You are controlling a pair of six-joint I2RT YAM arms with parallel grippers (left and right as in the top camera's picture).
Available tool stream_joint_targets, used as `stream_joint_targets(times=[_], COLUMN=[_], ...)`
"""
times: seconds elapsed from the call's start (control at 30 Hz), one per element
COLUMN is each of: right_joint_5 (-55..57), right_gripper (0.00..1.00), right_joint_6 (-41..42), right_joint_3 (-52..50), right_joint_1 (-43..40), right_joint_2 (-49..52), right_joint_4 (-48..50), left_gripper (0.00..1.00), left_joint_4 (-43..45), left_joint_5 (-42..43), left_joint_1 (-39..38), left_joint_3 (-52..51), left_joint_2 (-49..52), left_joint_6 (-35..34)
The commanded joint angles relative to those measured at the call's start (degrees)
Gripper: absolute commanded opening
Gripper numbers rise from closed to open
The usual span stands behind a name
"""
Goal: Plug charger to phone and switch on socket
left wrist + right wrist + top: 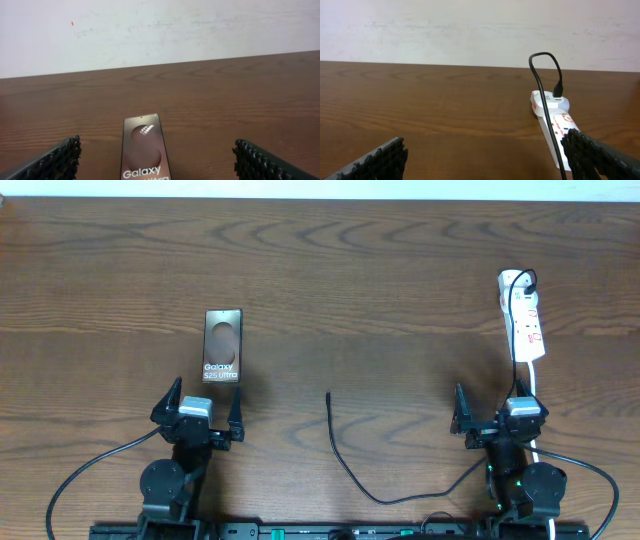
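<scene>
Brown wood-grain table [380, 270]. Phone [223, 346] lies flat, lettering up, just ahead of the left gripper [203, 405], whose jaws stand wide apart and hold nothing. Charger [345, 460] lies loose between the arms, its tip well apart from the phone. Socket [523, 320] lies at the right, ahead of the right gripper [500, 415], whose jaws are likewise wide apart and empty. A black plug [558, 92] sits at the socket's far end. Switch positions cannot be told.
</scene>
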Motion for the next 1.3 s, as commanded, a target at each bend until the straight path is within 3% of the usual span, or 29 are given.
stream_joint_targets(times=[0.0, 0.27, 0.53, 0.7, 0.93, 1.07, 1.27], right_joint_5=[0.7, 0.7, 0.7, 0.7, 0.7, 0.7, 0.7], right_gripper=[0.99, 0.99, 0.99, 0.99, 0.99, 0.99, 0.99], right_joint_6=[-0.5, -0.5, -0.5, -0.5, -0.5, -0.5, -0.5], right_joint_3=[-0.1, -0.1, -0.1, -0.1, -0.1, -0.1, -0.1], right_joint_1=[0.4, 0.4, 0.4, 0.4, 0.4, 0.4, 0.4], right_joint_2=[-0.5, -0.5, -0.5, -0.5, -0.5, -0.5, -0.5], right_joint_4=[-0.3, -0.3, -0.3, -0.3, -0.3, -0.3, -0.3], left_gripper=[0.96, 0.96, 0.96, 0.96, 0.96, 0.96, 0.96], left_joint_4=[-2.2, -4.6, -11.4, -25.0, -58.2, -64.3, -65.0], left_joint_5=[1.0, 1.2, 3.3, 4.4, 4.2, 4.0, 4.0], left_joint_1=[-0.2, -0.2, -0.2, -0.2, 2.1, 2.3, 2.3], left_joint_3=[0.0, 8.4, 35.6, 60.4, 101.4, 110.8, 111.3], left_joint_2=[-0.6, 5.0, 32.4, 53.0, 85.4, 96.5, 105.8], left_joint_6=[0.8, 0.3, 0.4, 0.4, 0.4, 0.7, 0.6])
